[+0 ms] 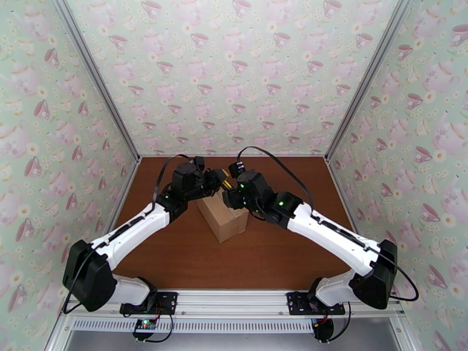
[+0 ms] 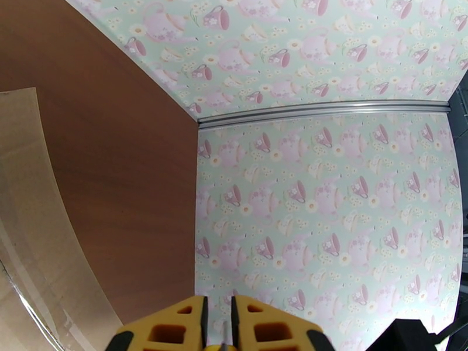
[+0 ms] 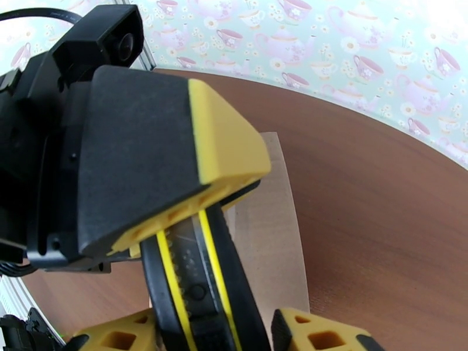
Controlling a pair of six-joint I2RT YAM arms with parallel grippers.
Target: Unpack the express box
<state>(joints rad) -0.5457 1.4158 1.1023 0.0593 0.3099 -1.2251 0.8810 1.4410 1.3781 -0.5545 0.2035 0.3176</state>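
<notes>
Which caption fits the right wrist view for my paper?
The left pincer grips a black-and-yellow cutter over the express box, its handle passing through the right pincer.

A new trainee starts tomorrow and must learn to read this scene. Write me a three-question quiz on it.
1. True or false: the box stands in the far-left corner of the table.
2. What is the left end effector clamped on? A: a knife. B: a plush toy. C: a tape roll.
3. Fill in: the knife handle is black with ___ stripes.

Key: 1 false, it stands mid-table. 2 A. 3 yellow.
</notes>
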